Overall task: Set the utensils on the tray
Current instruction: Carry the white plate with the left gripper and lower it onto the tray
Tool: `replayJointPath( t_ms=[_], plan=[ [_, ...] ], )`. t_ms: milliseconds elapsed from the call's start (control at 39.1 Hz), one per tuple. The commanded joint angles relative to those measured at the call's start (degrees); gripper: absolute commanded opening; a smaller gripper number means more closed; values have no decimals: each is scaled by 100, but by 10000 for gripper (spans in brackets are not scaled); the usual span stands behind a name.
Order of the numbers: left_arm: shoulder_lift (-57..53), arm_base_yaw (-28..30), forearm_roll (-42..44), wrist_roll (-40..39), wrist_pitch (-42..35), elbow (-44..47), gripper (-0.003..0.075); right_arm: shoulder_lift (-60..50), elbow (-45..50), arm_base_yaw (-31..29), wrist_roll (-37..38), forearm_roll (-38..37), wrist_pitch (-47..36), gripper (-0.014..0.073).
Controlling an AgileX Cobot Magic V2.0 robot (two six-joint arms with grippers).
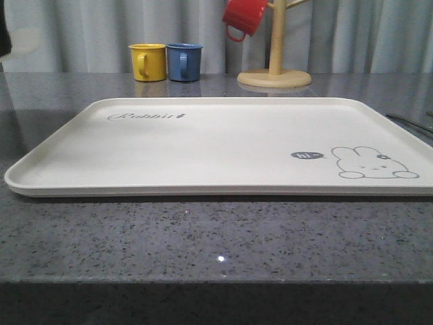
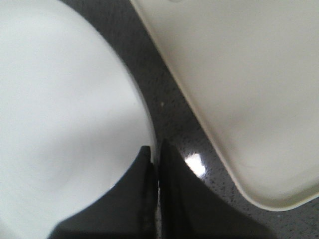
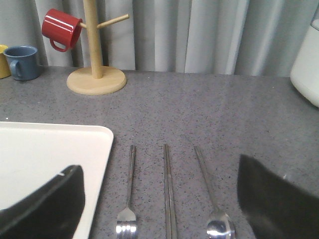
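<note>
The cream tray, with its "Rabbit" script and rabbit drawing, lies flat in the middle of the grey counter with nothing on it. In the right wrist view three silver utensils lie side by side on the counter just beside the tray's corner: a fork, a pair of chopsticks and a spoon. My right gripper hovers over them, open wide, its fingers either side of all three. My left gripper is shut on the rim of a round white plate, beside the tray.
A yellow mug and a blue mug stand at the back of the counter. Beside them is a wooden mug tree with a red mug hanging on it. A white vessel stands at the right.
</note>
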Motion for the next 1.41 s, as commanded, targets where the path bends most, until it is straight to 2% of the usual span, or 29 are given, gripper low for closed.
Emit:
replayJointPath(
  t_ms=[0,281,435,588,1227,1304,1381],
  plan=[
    [-41,-479,186,-112,35,-708,-17,88,-195,-40,-42,-72,-459,642],
    [747,-1912,186,-259,139,-1657,-17,88,-195,-40,-42,-72,-459,642],
    [1200,-2358,-39,-259,245,-1804,-18,88,-195,-40,-42,-72,-459,642],
    [1516,-2426,-469,-259,261,-1804,-18,88,-195,-40,-42,-72,-459,642],
    [1946,-2277,-607,-259,335,-1642,-15,88,-195,-40,-42,-72,-459,642],
    [1946,-2235,-650,-259,335,-1534,1,88,-195,-40,-42,-72,-459,642],
    [1946,-2201,-714,-259,335,-1438,53,88,-195,-40,-42,-72,-459,642]
  ],
)
